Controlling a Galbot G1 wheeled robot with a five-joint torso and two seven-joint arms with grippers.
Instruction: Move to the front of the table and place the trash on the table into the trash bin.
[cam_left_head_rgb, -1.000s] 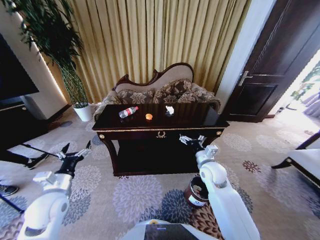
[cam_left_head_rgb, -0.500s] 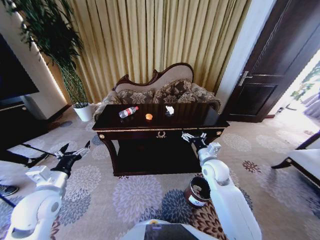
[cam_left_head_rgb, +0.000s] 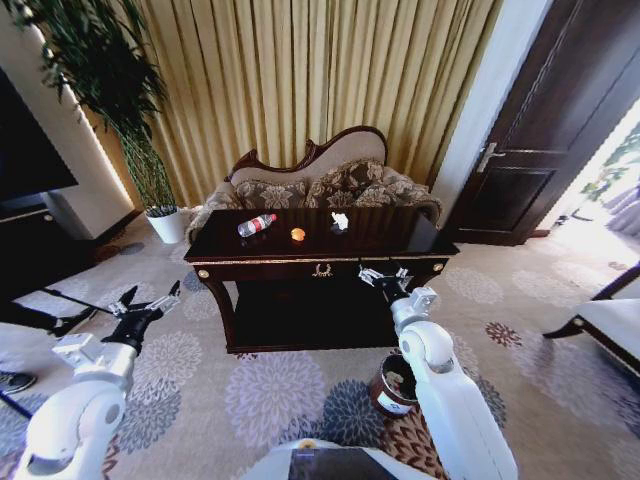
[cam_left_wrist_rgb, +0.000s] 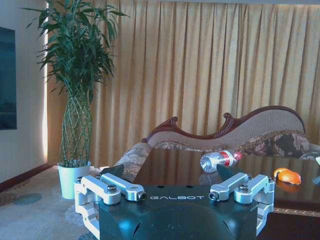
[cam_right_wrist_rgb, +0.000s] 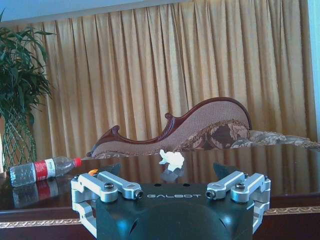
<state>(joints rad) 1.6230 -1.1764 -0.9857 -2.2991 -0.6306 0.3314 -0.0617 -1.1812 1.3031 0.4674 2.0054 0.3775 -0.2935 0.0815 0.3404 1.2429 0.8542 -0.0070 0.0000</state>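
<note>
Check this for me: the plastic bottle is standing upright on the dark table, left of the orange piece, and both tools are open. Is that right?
Not quite. The plastic bottle is lying on its side, as the head view shows. It is on the dark table, left of the orange piece, and the left tool and right tool are open.

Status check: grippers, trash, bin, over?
Both grippers, left and right, open, empty, short of the table. Bottle, orange piece, white lump on top. Bin by right arm.
</note>
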